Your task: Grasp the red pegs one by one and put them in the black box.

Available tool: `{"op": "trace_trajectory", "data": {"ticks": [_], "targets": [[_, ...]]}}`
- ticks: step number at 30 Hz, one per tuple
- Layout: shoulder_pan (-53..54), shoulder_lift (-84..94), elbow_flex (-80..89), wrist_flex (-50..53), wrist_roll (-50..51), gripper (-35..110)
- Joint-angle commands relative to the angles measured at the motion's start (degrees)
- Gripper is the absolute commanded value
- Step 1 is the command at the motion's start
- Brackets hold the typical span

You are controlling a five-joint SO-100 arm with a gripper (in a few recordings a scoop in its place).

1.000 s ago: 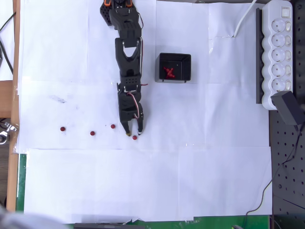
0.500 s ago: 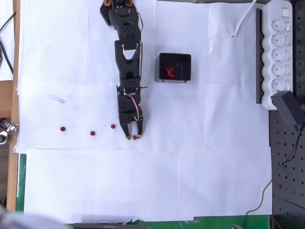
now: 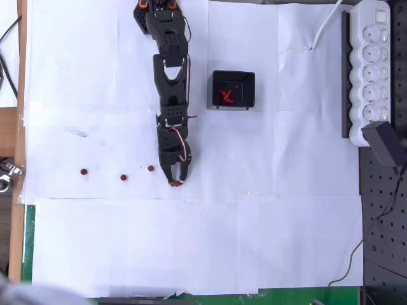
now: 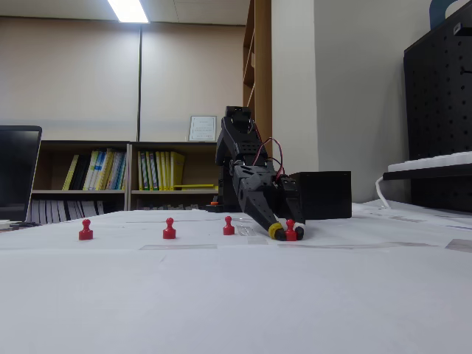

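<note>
Overhead, I am seeing three red pegs [image 3: 83,171] lying in a row on the white paper [image 3: 191,241], left of the gripper [image 3: 176,182]. Its fingers are pinching a fourth peg [image 4: 290,231]. Black box [image 3: 233,89] is sitting right of the arm, holding pegs.

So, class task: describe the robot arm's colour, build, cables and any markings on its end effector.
The arm is black and made of chunky jointed segments, with orange parts at its base. Thin red and white wires loop along its lower links. The end effector has two tapering black fingers, one tipped with yellow.
</note>
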Motion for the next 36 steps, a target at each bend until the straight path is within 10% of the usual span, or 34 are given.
{"op": "trace_trajectory", "data": {"ticks": [1,9,22,36], "targets": [[0.2,-2.4,4.3,8.8,-4.7,0],[-2.1,-13.8,24.3,56.3,-28.7,0],[-19.9,-47.0,32.6,99.6,-45.8,0],[-38.7,-55.3,-2.3,96.3,-49.7,0]]}}
